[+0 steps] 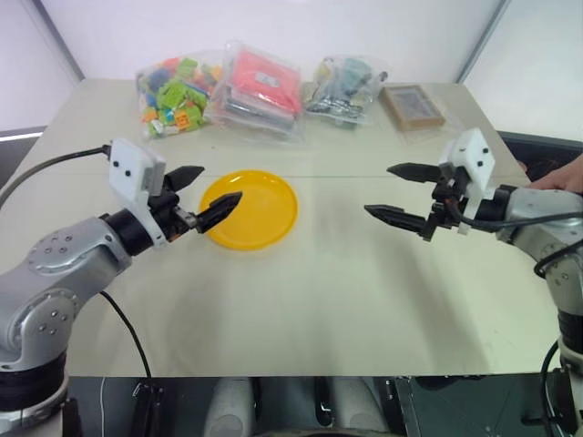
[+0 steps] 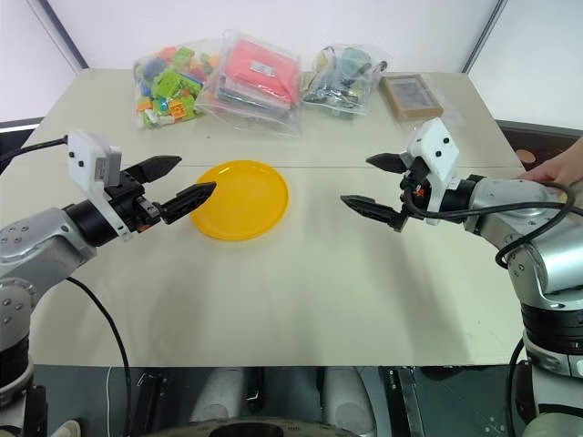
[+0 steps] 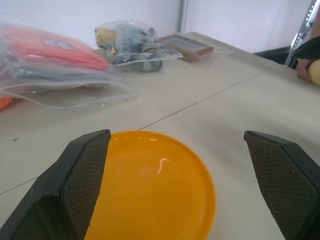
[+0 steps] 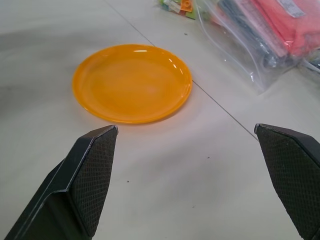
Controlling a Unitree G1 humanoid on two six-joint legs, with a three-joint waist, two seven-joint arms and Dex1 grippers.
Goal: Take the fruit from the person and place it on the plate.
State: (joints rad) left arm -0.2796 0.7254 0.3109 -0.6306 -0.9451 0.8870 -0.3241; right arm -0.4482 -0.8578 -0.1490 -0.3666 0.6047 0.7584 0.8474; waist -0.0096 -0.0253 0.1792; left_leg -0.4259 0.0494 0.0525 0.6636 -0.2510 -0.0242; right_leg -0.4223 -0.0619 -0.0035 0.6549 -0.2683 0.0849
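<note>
The yellow-orange plate (image 1: pixel 260 214) lies empty on the pale table, left of centre. My left gripper (image 1: pixel 219 185) hovers open over the plate's left rim, pointing right with nothing between its fingers. On the right, my right gripper (image 1: pixel 379 189) hangs open above bare table and points left toward the plate (image 4: pixel 132 82). The person's hand (image 2: pixel 557 169) rests at the table's far right edge, beyond my right arm. In the left wrist view a pale yellow bit of the fruit (image 3: pixel 315 73) shows against that hand (image 3: pixel 303 70), mostly cut off by the picture's edge.
Along the table's far edge lie a bag of coloured toy bricks (image 1: pixel 178 96), a clear bag with red contents (image 1: pixel 261 89), a bag of dark items (image 1: pixel 344 86) and a flat brown box (image 1: pixel 412 106). Bare table (image 1: pixel 328 282) spreads between the grippers and toward the near edge.
</note>
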